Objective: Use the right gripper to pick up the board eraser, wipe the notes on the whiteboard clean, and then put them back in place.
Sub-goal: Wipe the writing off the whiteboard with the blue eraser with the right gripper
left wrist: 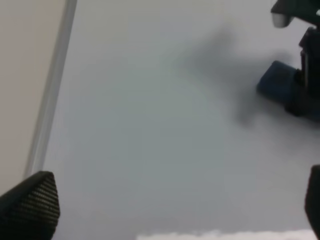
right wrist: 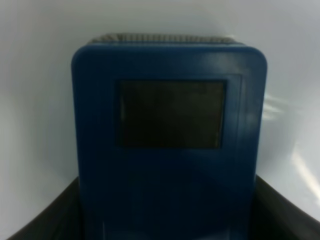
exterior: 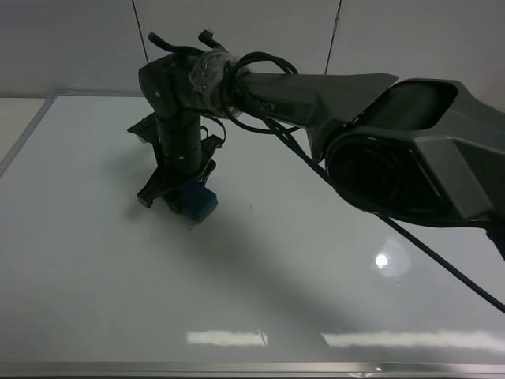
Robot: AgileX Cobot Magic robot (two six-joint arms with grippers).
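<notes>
The board eraser (exterior: 200,200) is a blue block clamped in the right end effector (exterior: 180,188), whose black fingers (right wrist: 42,222) are closed against its two long sides. It sits low over the left-centre part of the whiteboard (exterior: 118,268), at or just above the glossy surface; the pictures do not settle whether it is pressed down. The right wrist view looks along its back, where a dark grey patch (right wrist: 171,114) is set into the blue plastic and a strip of grey textured pad (right wrist: 160,38) shows at the far end. The right arm (exterior: 410,150) reaches in from the right side of the high view and across the middle, with black cables (exterior: 442,264) trailing over the board beneath it. One short dark stroke (exterior: 251,209) stands on the white surface near the eraser, on its right in the high view and apart from it. The left end effector (left wrist: 172,205) hangs open above the board, its two ribbed tips (left wrist: 30,205) spread wide and holding nothing; its camera sees the eraser off to one side. The board's silver frame (exterior: 24,138) runs along the left edge, with the pale worktop (exterior: 12,118) beyond it
</notes>
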